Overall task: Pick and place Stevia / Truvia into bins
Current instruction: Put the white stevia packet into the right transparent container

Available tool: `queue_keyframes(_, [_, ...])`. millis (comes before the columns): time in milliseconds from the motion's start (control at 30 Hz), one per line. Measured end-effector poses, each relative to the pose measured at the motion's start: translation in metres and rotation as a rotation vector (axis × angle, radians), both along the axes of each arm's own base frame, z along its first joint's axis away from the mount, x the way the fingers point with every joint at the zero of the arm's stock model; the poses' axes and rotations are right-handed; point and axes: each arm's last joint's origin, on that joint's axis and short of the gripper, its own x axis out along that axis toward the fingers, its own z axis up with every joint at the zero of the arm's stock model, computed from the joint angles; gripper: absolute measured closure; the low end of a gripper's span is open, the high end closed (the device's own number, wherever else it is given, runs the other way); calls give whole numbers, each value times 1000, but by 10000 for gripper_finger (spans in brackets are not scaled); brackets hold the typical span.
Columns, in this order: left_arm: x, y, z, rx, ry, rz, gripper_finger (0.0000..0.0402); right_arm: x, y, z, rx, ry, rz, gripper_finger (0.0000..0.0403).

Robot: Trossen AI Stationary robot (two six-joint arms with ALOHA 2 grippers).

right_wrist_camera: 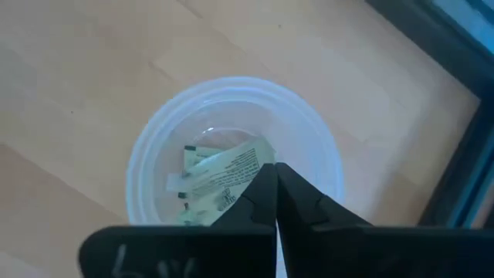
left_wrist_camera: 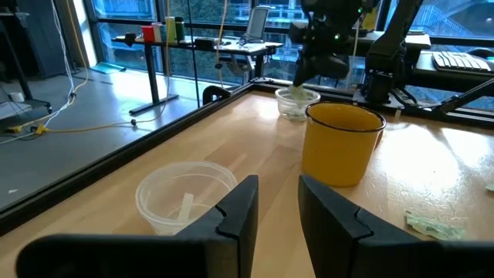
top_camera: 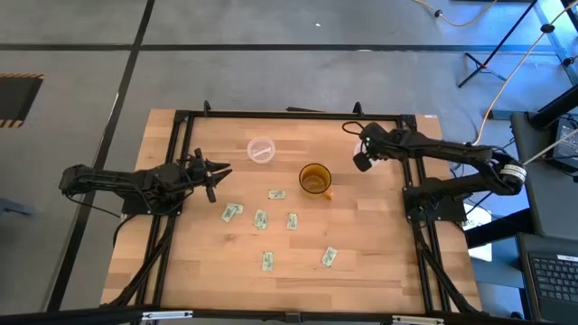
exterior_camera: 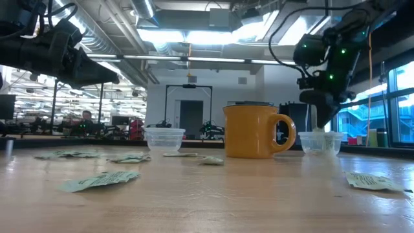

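Note:
Several white-and-green Stevia packets (top_camera: 260, 218) lie flat on the wooden table's middle and near part. One clear cup bin (top_camera: 261, 150) stands at the far middle with a packet (left_wrist_camera: 187, 207) in it. My left gripper (left_wrist_camera: 276, 201) hovers open beside that bin, near the left edge. The second clear bin (right_wrist_camera: 231, 154) stands at the far right and has a packet (right_wrist_camera: 189, 154) on its floor. My right gripper (right_wrist_camera: 272, 185) hangs over this bin, pointing steeply down, shut on another packet (right_wrist_camera: 220, 181). My right gripper pinches one end of the packet (right_wrist_camera: 251, 176) between its two shut fingertips, coming from above and pointing steeply down. The packet hangs off the fingertips over the bin's mouth (exterior_camera: 318, 134), clear of the table.
A yellow-brown mug (top_camera: 314, 179) stands between the two bins, its handle toward the right bin. A black frame (top_camera: 298, 115) borders the table. Bare wood lies along the near edge, past the loose packets (top_camera: 329, 256).

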Motion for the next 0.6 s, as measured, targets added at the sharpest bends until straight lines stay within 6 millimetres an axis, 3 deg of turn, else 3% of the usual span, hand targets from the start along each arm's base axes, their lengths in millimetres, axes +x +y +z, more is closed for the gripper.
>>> queue_keyframes(367, [0, 0, 0, 0, 0, 0, 313, -6, 2, -13, 12, 19, -1, 399])
queue_keyframes(600, [0, 0, 0, 0, 0, 0, 313, -6, 2, -13, 7, 32, 24, 338])
